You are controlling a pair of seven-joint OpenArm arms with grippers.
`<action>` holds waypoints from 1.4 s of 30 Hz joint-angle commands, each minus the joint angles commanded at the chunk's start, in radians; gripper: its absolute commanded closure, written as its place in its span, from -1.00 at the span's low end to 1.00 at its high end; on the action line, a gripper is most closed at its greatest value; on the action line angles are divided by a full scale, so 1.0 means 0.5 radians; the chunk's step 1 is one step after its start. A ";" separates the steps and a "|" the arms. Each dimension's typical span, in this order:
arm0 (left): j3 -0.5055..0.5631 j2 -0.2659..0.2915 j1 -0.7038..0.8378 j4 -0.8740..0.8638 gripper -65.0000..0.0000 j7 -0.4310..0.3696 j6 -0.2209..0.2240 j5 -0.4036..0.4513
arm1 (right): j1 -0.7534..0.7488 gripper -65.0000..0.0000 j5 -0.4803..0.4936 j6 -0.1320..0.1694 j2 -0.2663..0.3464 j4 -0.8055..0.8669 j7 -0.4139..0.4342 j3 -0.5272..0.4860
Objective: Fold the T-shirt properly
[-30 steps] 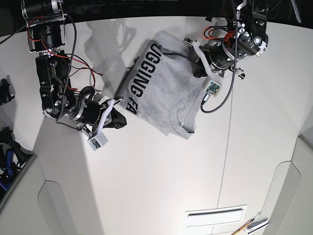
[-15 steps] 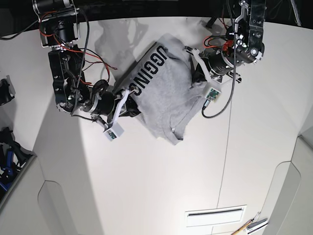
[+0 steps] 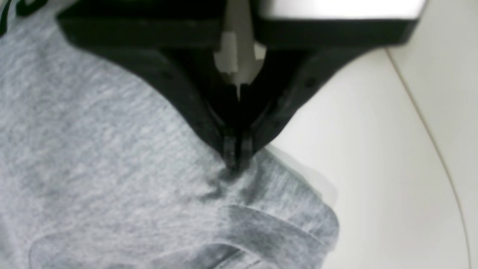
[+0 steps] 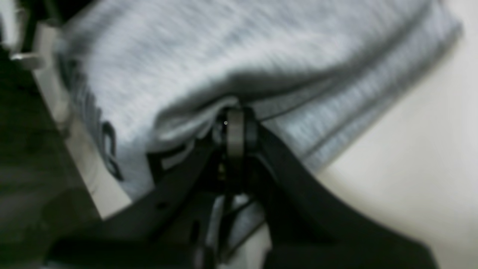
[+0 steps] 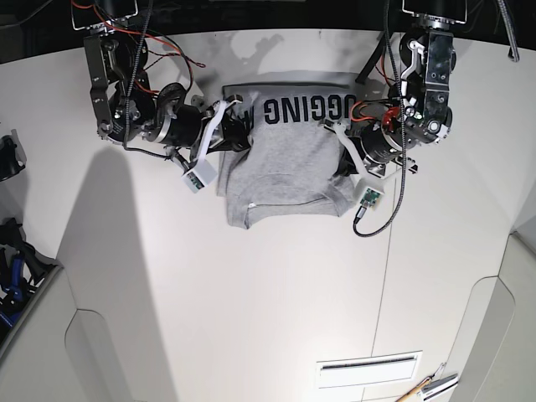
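The light grey T-shirt (image 5: 289, 163) lies folded between my two arms near the far edge of the white table (image 5: 268, 285), black block lettering (image 5: 306, 109) across its top. On the shirt's right side, my left gripper (image 5: 343, 155) is shut on a pinch of the cloth; the left wrist view shows its fingertips (image 3: 236, 149) closed on grey fabric (image 3: 112, 179). Over at the left side, my right gripper (image 5: 239, 134) is shut on the shirt's edge; in the right wrist view the fabric (image 4: 224, 56) drapes over the closed tips (image 4: 234, 125).
A seam line (image 5: 387, 276) runs down the table right of the shirt. A vent slot (image 5: 368, 368) and a tool handle (image 5: 427, 387) lie at the near right. Dark equipment (image 5: 12, 268) sits off the table's left edge.
Both arms have swung the shirt round: it was slanted with the lettering running down its left side, and now lies squarer with the lettering along the top. The right gripper moved up and rightward.
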 joint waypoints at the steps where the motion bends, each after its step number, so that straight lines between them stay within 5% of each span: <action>1: 0.000 0.001 -0.002 0.000 1.00 -0.001 0.000 -0.007 | -0.012 1.00 0.000 0.000 -0.001 0.007 -0.005 0.000; 7: 0.000 -0.003 -0.005 0.008 1.00 0.003 0.002 -0.026 | -0.040 1.00 -0.006 -0.001 0.000 0.008 -0.019 0.031; 11: 0.000 -0.051 0.004 0.125 1.00 0.005 0.116 -0.036 | -0.040 1.00 -0.006 -0.001 0.000 0.063 -0.037 0.192; 16: 0.000 -0.146 0.093 0.351 1.00 0.017 0.128 -0.050 | -0.040 1.00 0.000 0.000 0.002 0.121 -0.160 0.454; 21: -0.111 -0.171 0.287 0.605 1.00 0.054 0.127 -0.109 | -0.056 1.00 0.250 0.001 0.114 0.122 -0.335 0.661; 33: -0.588 -0.171 0.897 0.993 1.00 0.197 0.036 -0.230 | -0.320 1.00 0.644 0.033 0.470 0.131 -0.523 0.669; 42: -0.595 -0.171 1.382 1.103 1.00 0.270 0.037 -0.229 | -0.765 1.00 0.713 0.037 0.504 0.426 -0.574 0.665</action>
